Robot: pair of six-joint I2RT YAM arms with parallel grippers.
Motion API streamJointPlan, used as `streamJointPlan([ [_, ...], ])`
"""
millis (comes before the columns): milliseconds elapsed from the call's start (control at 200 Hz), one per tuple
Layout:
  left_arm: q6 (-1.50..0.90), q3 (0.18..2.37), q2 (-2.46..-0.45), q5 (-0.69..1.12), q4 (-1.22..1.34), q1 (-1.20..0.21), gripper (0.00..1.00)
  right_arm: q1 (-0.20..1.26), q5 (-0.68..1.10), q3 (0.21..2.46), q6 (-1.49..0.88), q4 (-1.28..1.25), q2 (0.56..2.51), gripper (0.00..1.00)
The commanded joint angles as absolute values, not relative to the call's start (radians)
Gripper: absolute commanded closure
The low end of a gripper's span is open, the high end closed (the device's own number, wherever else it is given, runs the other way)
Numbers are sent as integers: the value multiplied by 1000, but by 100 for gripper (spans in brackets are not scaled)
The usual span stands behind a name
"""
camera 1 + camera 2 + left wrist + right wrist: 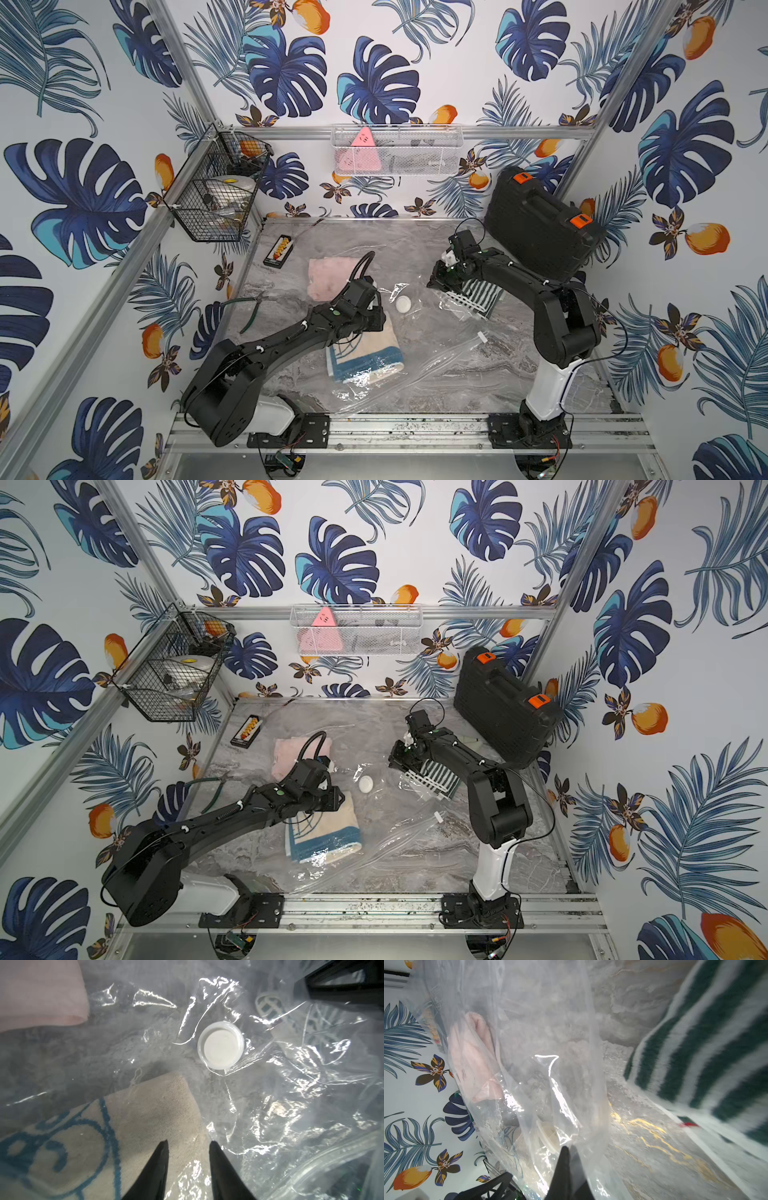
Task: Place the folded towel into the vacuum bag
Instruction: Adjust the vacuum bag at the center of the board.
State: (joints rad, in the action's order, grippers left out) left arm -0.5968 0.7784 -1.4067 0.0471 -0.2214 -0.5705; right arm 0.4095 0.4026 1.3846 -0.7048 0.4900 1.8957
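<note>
The folded towel [365,357] [324,833], cream with a blue pattern, lies flat near the table's front, and glossy plastic covers its near end. The vacuum bag [436,365] [291,1105] sprawls clear and crinkled around it. Its white valve [403,304] [220,1045] lies just past the towel, and its slider clip [482,336] sits to the right. My left gripper [189,1141] [376,323] stands over the towel's right edge, jaws partly apart, with no fabric visibly pinched. My right gripper [568,1148] [434,282] is shut on a raised sheet of the bag [550,1064].
A pink towel [328,278] lies behind the left wrist. A green-striped towel [478,297] sits under the right arm, and a black tool case [536,224] leans at the back right. Green-handled pliers [249,311] and a small bead box [278,250] lie along the left edge.
</note>
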Motion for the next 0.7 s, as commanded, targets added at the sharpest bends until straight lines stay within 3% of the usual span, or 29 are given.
streamJointPlan([
  [0,-630,765,-1446,-71,-196,-563,62,449,360,1359,-837,326,1915,100],
  [165,-605,799,-1484,-150,-239,-501,61,457,257,1344,-854,320,1915,100],
  [300,-530,856,-1499,-76,-213,-495,60,415,220,1348,-764,370,1869,99],
  [395,-483,911,-1478,30,-270,-514,59,389,322,1509,-630,572,1940,74],
  [505,-372,1003,-1407,68,-438,-603,55,414,238,1538,-541,732,1861,49],
  [580,-325,1052,-1367,75,-557,-682,50,424,200,1402,-551,733,1721,42],
  [696,-356,1061,-1333,24,-628,-861,42,427,218,1176,-597,752,1498,41],
])
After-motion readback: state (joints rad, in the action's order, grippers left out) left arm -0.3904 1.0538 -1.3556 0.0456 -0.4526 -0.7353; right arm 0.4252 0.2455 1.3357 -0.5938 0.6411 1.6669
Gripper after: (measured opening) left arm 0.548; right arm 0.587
